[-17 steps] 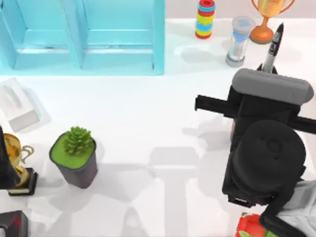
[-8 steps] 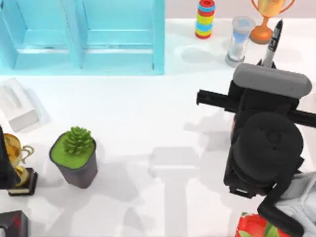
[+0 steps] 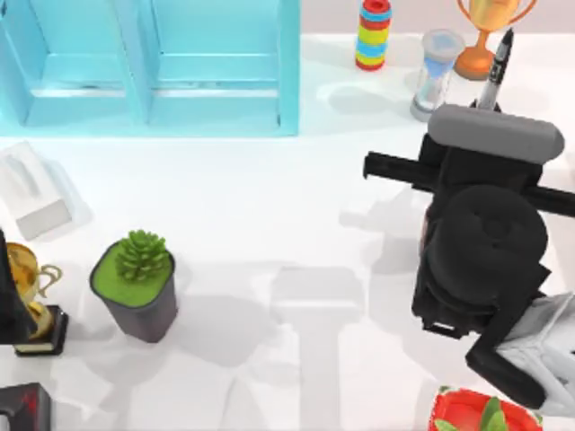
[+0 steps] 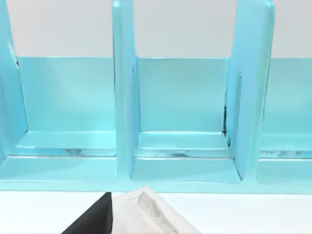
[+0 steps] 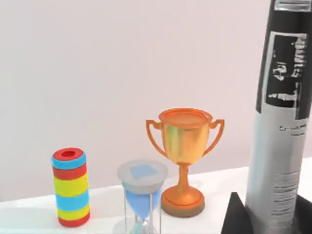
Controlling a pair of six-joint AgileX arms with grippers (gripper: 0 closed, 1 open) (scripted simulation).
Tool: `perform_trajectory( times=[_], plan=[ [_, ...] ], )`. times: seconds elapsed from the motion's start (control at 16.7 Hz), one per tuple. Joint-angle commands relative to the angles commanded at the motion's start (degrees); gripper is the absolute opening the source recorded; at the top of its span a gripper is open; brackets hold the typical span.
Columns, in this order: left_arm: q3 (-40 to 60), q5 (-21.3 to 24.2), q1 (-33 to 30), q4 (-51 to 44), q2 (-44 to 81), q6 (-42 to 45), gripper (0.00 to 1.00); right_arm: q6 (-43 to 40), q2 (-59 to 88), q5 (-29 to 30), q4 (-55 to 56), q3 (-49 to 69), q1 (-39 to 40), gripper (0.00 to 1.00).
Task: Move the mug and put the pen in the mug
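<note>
The pen (image 3: pixel 495 74) stands nearly upright at the back right of the table, black cap uppermost, just above my right arm (image 3: pixel 490 242). In the right wrist view its grey labelled barrel (image 5: pixel 280 146) rises between the dark fingers (image 5: pixel 235 218) of my right gripper (image 5: pixel 273 220), which is shut on it. The mug is hidden. My left arm (image 3: pixel 9 296) sits parked at the table's left edge.
A blue shelf unit (image 3: pixel 153 63) spans the back left. Behind the pen stand an hourglass (image 3: pixel 434 76), an orange trophy (image 3: pixel 485 27) and a striped cylinder (image 3: pixel 374 34). A potted plant (image 3: pixel 135 283), white box (image 3: pixel 31 193) and gold trophy (image 3: pixel 31 296) occupy the left.
My right arm has shifted a little toward the back of the table and to the right, carrying the upright pen with it. The left arm has not moved.
</note>
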Motion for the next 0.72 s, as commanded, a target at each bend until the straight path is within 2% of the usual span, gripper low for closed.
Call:
perform_trajectory(
  times=[0.72],
  plan=[
    [0.0, 0.0, 0.0, 0.0, 0.0, 0.0, 1.0, 0.0, 0.0, 0.0, 0.0, 0.0, 0.0, 0.98]
  ],
)
